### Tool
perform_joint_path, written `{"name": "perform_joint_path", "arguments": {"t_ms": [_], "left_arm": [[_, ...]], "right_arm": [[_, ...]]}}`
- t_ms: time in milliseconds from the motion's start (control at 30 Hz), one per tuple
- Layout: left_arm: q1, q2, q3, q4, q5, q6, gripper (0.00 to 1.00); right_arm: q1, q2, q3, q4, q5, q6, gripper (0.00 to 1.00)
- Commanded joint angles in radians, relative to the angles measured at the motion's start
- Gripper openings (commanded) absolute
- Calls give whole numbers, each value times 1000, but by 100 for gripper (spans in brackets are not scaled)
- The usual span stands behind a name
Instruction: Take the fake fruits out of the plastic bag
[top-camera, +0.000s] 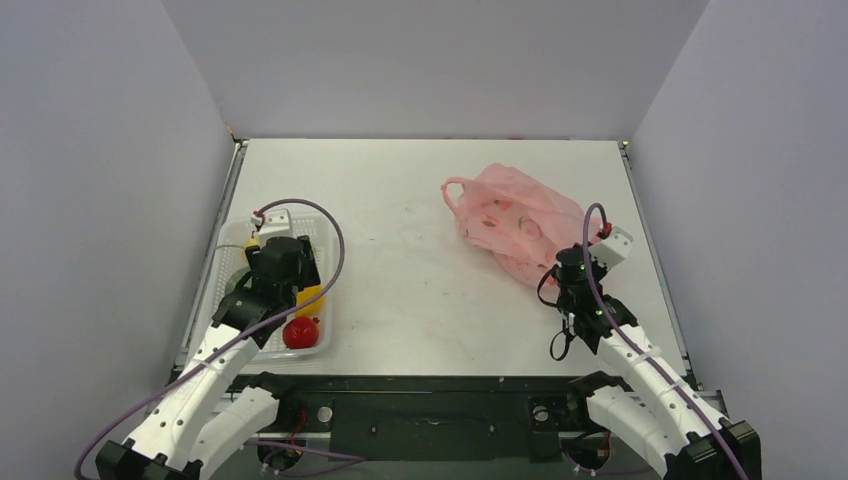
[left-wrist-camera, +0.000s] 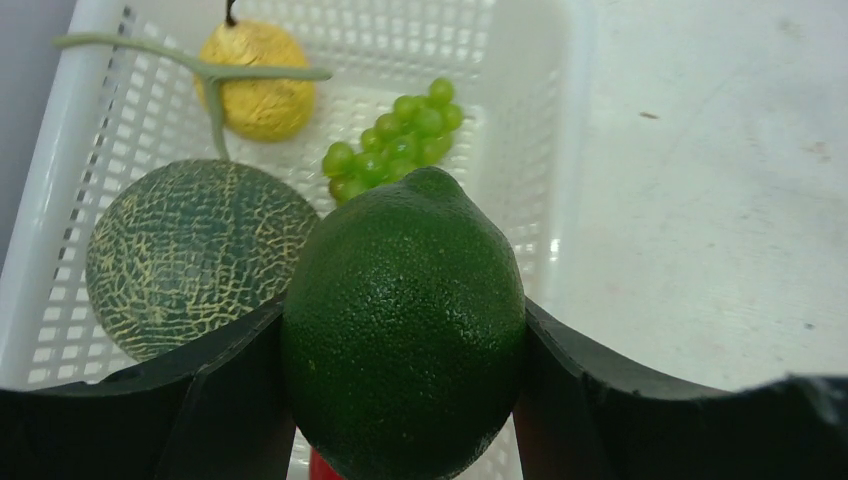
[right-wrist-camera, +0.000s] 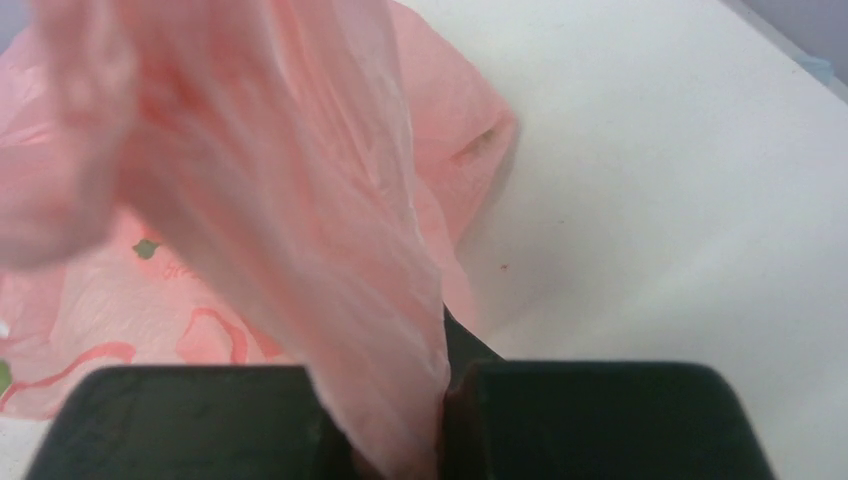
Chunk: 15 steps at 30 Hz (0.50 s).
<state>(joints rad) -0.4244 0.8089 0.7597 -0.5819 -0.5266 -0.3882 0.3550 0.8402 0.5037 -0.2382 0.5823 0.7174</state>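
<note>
My left gripper (top-camera: 283, 266) is shut on a dark green lemon-shaped fruit (left-wrist-camera: 405, 320) and holds it above the white slotted tray (left-wrist-camera: 560, 150) at the table's left. In the tray lie a netted green melon (left-wrist-camera: 190, 255), a light green grape bunch (left-wrist-camera: 395, 140), a yellow ball (left-wrist-camera: 258, 80) and a red round fruit (top-camera: 300, 332). The pink plastic bag (top-camera: 515, 215) lies crumpled at the right. My right gripper (top-camera: 566, 270) is shut on a fold of the bag's film (right-wrist-camera: 300, 230) at its near edge. What the bag holds is hidden.
The tray (top-camera: 222, 240) sits near the table's left edge, next to the grey side wall. A yellow fruit (top-camera: 310, 298) shows beside my left gripper. The bag's loop handle (top-camera: 455, 190) points toward the table's middle. Grey walls stand on three sides.
</note>
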Motion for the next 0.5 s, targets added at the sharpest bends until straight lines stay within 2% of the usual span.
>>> {"name": "perform_joint_path", "arguments": {"t_ms": [0, 67, 167, 233, 333, 433, 467], "left_arm": [[87, 7, -48, 75, -10, -25, 39], [111, 43, -70, 119, 11, -31, 46], [147, 107, -74, 142, 47, -42, 51], [157, 129, -72, 148, 51, -54, 56], [167, 133, -87, 167, 58, -72, 79], [177, 116, -97, 187, 78, -77, 95], [178, 111, -96, 192, 87, -76, 96]], "right_arm": [[-4, -33, 53, -55, 57, -24, 1], [-4, -52, 53, -59, 47, -29, 2], [-5, -71, 65, -74, 19, -57, 5], [-5, -91, 72, -79, -3, -82, 13], [-5, -127, 84, -107, -6, -103, 30], [-5, -158, 90, -125, -6, -121, 40], [-4, -171, 94, -135, -8, -129, 45]]}}
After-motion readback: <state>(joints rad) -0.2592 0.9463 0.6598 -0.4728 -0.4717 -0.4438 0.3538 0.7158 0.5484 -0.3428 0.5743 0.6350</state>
